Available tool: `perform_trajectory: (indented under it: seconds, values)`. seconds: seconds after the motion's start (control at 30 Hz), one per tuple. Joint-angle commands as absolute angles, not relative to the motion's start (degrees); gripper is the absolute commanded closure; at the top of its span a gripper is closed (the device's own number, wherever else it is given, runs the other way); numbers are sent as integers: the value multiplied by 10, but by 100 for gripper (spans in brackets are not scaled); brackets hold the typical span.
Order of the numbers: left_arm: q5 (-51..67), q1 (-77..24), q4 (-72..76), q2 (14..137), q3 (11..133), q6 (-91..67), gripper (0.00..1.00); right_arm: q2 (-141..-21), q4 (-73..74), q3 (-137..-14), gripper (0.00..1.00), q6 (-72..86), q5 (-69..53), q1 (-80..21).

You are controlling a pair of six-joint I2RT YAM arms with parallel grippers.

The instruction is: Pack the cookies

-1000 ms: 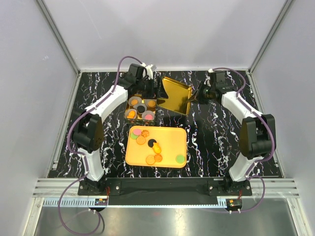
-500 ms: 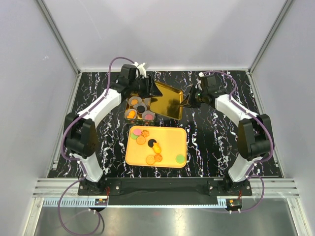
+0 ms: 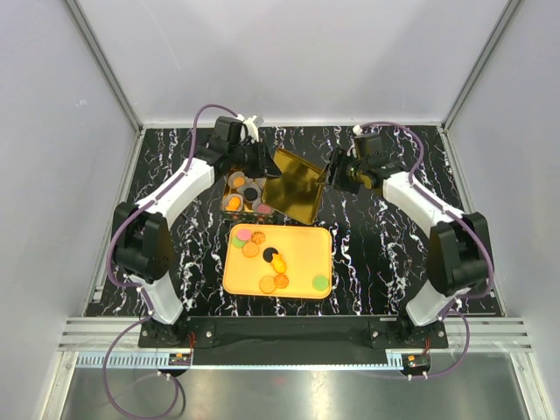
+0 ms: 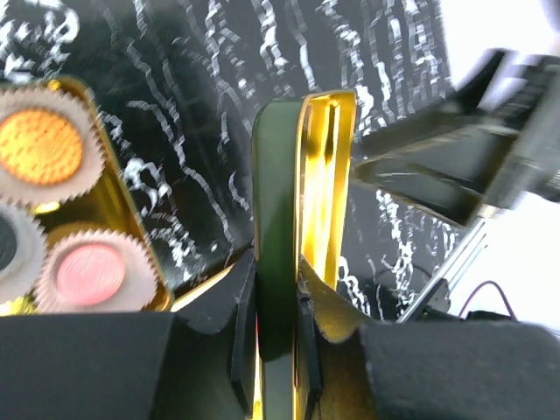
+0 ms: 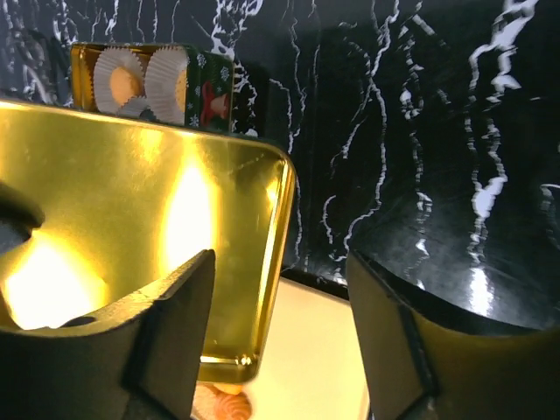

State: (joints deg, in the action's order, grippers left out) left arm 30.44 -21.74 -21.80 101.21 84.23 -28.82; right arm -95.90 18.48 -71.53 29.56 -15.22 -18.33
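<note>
The gold lid (image 3: 296, 185) stands tilted on edge between the two arms, over the right side of the open tin (image 3: 229, 181). My left gripper (image 3: 265, 166) is shut on the lid's left rim (image 4: 302, 175), and the wrist view shows that rim pinched between the pads (image 4: 273, 324). My right gripper (image 3: 331, 171) is open, its fingers apart on either side of the lid's right edge (image 5: 278, 262). The tin holds cookies (image 4: 39, 144) in white paper cups. Several loose cookies (image 3: 276, 282) lie on the yellow tray (image 3: 302, 245).
The tray lies in front of the tin at the middle of the black marbled table (image 3: 385, 254). Grey walls close in the table at the back and on both sides. The tin's green printed side (image 5: 210, 101) shows behind the lid.
My left gripper has shut on the lid's left rim. The right gripper has opened and let go of the lid. The lid has shifted left and its front edge has swung toward the tray.
</note>
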Motion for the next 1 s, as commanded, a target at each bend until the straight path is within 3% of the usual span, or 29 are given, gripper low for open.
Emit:
perform_trajectory:
  seconds: [0.0, 0.07, 0.37, 0.6, 0.97]
  values:
    - [279, -211, -261, 999, 889, -271, 100, -866, 180, -703, 29, 229, -14, -211]
    - [272, -209, -273, 1006, 903, -270, 100, -839, 164, -682, 24, 206, 14, -237]
    - [273, -205, -314, 1008, 924, -270, 100, -773, 120, -650, 20, 40, 154, -451]
    - [294, -198, -322, 1009, 928, -276, 100, -835, 99, -665, 18, -85, 305, -590]
    - [298, -197, -322, 1013, 930, -283, 100, -991, 41, -721, 21, -193, 472, -643]
